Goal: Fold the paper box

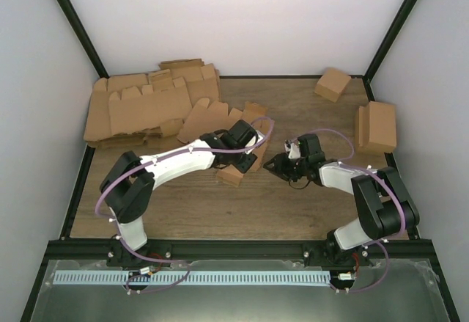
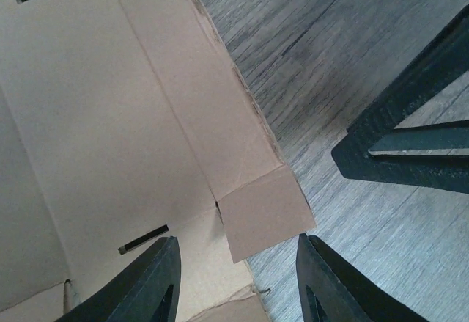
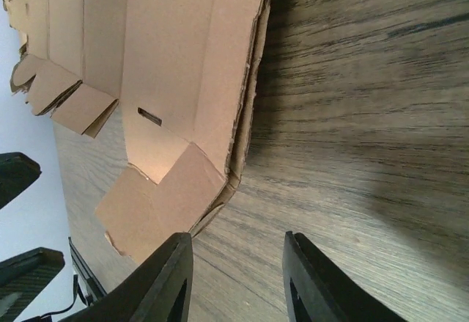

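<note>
Your left gripper (image 2: 237, 238) and right gripper (image 3: 238, 235) both hang part-open, empty, at box (image 2: 110, 116) corners; wood table (image 1: 293, 212) lies bare nearer you, white walls (image 1: 234, 21) on three sides.

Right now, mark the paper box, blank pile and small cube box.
paper box (image 2: 110, 131): left wrist view, main panel.
blank pile (image 1: 139, 109): top external view, top sheet.
small cube box (image 1: 332, 84): top external view, top face.

The left arm (image 1: 183, 159) hides most of the paper box (image 1: 207, 122) from above.
</note>
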Robot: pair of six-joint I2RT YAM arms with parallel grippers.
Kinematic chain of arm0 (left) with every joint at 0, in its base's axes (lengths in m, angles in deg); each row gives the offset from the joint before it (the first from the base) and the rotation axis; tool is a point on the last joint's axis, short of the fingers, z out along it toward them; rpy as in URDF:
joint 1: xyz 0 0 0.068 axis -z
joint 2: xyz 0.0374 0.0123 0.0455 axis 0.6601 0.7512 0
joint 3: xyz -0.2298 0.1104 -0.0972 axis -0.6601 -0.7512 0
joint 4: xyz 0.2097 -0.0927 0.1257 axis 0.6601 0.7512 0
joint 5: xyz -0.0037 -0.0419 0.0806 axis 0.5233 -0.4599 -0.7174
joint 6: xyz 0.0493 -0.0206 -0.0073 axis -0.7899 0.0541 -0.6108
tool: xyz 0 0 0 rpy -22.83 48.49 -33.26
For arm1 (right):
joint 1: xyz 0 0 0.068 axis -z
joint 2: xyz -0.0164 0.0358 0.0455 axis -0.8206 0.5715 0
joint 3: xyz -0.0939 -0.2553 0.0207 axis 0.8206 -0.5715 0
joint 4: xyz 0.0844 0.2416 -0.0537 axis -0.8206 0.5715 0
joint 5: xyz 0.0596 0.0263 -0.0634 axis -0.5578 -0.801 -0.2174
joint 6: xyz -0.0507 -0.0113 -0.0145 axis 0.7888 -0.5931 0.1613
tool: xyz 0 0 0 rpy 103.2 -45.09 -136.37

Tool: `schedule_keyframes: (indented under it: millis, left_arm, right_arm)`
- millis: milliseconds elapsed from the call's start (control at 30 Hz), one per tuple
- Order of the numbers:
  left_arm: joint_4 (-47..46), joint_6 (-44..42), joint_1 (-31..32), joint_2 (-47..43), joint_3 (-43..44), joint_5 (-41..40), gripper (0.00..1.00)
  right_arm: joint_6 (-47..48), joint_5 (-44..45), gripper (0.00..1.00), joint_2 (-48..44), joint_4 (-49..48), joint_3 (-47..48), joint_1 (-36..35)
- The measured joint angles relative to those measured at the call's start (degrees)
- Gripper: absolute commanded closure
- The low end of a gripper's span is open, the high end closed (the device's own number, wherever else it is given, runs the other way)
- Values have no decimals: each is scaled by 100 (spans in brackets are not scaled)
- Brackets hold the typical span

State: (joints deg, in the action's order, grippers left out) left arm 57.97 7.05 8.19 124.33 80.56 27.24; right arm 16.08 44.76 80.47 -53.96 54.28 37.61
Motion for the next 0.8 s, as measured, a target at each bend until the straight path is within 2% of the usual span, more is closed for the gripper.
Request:
schedule_keyframes:
  millis: [367,800]
  left_arm:
    - [-146,671,15,-50,-48,-304,48]
    - [-595,1211,7,-1357,-756,-658,40]
  right_arm:
    - [166,-468,68,310,-754,-326,107]
    - [407,-730,70,385,-1547,-684,125]
